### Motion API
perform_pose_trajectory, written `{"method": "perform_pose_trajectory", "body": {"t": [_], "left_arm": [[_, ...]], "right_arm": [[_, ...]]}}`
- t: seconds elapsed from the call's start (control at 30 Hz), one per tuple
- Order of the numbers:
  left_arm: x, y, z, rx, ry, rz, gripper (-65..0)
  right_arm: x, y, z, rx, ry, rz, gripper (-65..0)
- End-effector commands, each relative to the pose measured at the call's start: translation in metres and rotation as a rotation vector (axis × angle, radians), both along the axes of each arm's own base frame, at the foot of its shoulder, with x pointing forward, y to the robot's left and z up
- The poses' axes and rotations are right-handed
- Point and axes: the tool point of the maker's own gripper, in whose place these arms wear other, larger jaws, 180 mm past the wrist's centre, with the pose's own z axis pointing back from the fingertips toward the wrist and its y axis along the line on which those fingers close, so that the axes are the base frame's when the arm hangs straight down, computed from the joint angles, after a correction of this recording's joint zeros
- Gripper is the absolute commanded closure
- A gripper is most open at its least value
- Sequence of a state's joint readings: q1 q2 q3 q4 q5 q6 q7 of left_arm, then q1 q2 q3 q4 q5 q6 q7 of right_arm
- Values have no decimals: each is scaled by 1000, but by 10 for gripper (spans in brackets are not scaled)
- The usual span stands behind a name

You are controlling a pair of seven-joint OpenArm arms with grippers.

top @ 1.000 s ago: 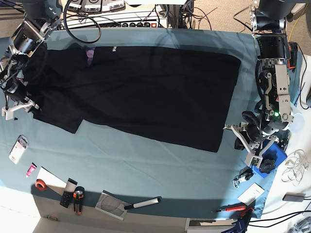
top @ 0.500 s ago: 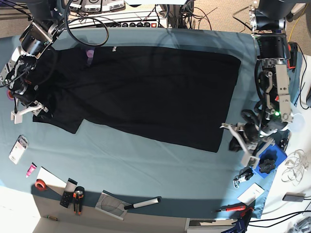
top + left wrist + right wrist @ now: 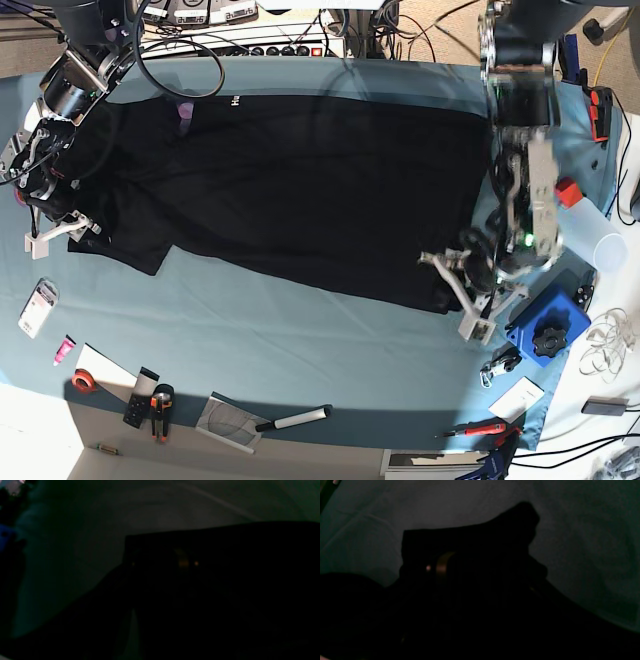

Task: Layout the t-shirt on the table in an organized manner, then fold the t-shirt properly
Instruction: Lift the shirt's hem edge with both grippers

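Note:
The black t-shirt (image 3: pixel 300 190) lies spread flat on the teal table (image 3: pixel 300 340), collar at the back left, with a purple bit of print by the collar. My left gripper (image 3: pixel 455 293) is open, its white fingers straddling the shirt's front right hem corner. My right gripper (image 3: pixel 58 233) is open at the outer edge of the left sleeve. Both wrist views are very dark. The left wrist view shows black cloth (image 3: pixel 225 592) against the table (image 3: pixel 75 530). The right wrist view shows a black mass over the table (image 3: pixel 582 542).
A red tape roll (image 3: pixel 85 380), pliers (image 3: pixel 160 410), a white packet (image 3: pixel 38 305) and a white-handled tool (image 3: pixel 290 420) lie along the front edge. A blue box (image 3: pixel 560 320) and a red screwdriver (image 3: pixel 480 430) lie at the right. Cables run along the back (image 3: pixel 250 45).
My left arm has shifted slightly, bringing its gripper from beside the blue box onto the shirt's hem corner. My right gripper has shifted slightly toward the sleeve edge.

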State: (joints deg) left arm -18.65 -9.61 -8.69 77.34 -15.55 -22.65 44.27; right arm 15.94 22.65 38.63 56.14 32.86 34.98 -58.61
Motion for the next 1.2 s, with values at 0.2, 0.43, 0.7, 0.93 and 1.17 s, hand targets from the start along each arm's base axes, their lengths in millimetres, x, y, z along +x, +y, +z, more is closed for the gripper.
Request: {"method": "perform_pose_trajectory", "body": {"t": [0.2,0.43,0.7,0.93,1.17], "left_arm": [[40,6,1,-24,61,-16,-201],[41,26,-26,72,144,42,-222],[18,0,-44,-32,240,-69,-235],[9,-16,-41,-119,256,-131,-174],[23,-11,-34,-150,202,-54,0]], "right_arm": [[-1,-5,4,-21,26,13,-295],[-3,-4,2,-18,43,20,-295],[-3,-1,3,-27,32,50,-295],[-2,-2,4,-28,28,46,-206],[22,-21,36,-69,-98,-13,0]]}}
